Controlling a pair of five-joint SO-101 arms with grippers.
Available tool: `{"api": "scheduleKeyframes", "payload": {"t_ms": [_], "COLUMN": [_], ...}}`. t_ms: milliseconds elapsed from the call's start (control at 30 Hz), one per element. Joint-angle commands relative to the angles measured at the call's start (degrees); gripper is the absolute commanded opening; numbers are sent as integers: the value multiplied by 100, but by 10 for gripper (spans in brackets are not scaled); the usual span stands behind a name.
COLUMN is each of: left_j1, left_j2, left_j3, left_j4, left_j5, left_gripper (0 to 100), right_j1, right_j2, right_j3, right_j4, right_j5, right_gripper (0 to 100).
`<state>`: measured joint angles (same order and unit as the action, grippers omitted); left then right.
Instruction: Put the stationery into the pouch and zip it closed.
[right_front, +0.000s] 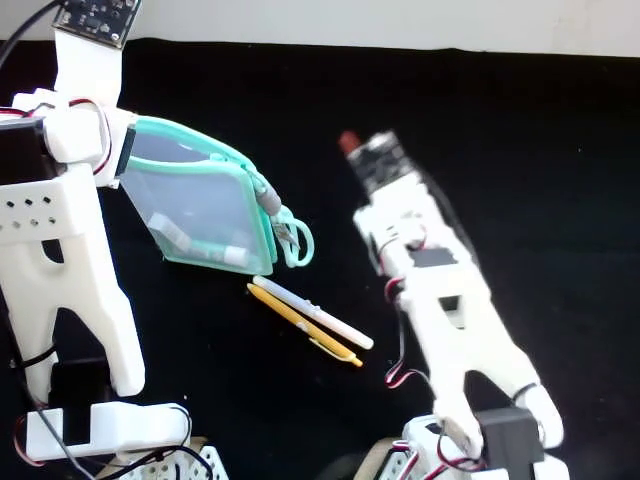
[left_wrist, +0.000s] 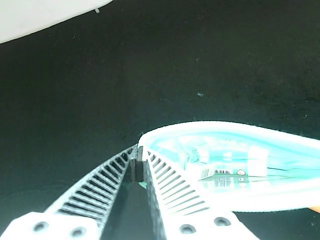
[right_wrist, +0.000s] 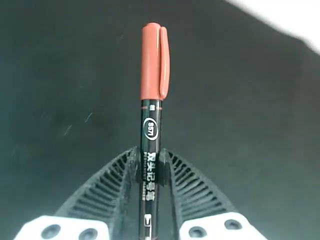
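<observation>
A clear pouch (right_front: 200, 205) with a mint-green rim hangs above the black table at the left, tilted, its zip loop (right_front: 296, 240) dangling on its right side. My left gripper (left_wrist: 139, 161) is shut on the edge of the pouch (left_wrist: 235, 167), which has small items inside. My right gripper (right_wrist: 151, 167) is shut on a black marker with a red cap (right_wrist: 154, 95); the cap (right_front: 348, 141) sticks out past the arm near the table's middle. A white pen (right_front: 312, 311) and a yellow pen (right_front: 305, 326) lie side by side below the pouch.
The black table surface (right_front: 520, 150) stretches open to the right and far side. A pale wall edge (right_front: 400, 25) runs along the back. The arm bases (right_front: 110, 425) stand at the near edge.
</observation>
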<state>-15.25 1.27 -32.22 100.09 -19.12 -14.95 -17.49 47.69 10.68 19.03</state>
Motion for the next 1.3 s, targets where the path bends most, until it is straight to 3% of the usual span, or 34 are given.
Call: {"api": "scheduleKeyframes", "payload": {"t_ms": [0,167,300,500,833,1267], "left_j1": [57,57,57,57,66,215], "left_j2": [101,110,110,110,110,110], "left_j3": [57,57,66,66,66,66], "left_j4": [53,53,53,70,62,44], "left_j5": [70,70,70,70,79,79], "left_gripper": [7,7,7,7,7,7], "right_j1": [101,-558,-1402,-1895,-3081,-3204], "right_j2": [-347,-356,-303,-295,127,611], "right_j3": [-875,-2325,-3934,-5648,-5525,-4734], "right_j4": [-110,57,1007,1965,2000,303], "right_j5": [-1090,-2295,-2813,-3771,-3798,-3763], "right_gripper": [6,6,6,6,6,7]}}
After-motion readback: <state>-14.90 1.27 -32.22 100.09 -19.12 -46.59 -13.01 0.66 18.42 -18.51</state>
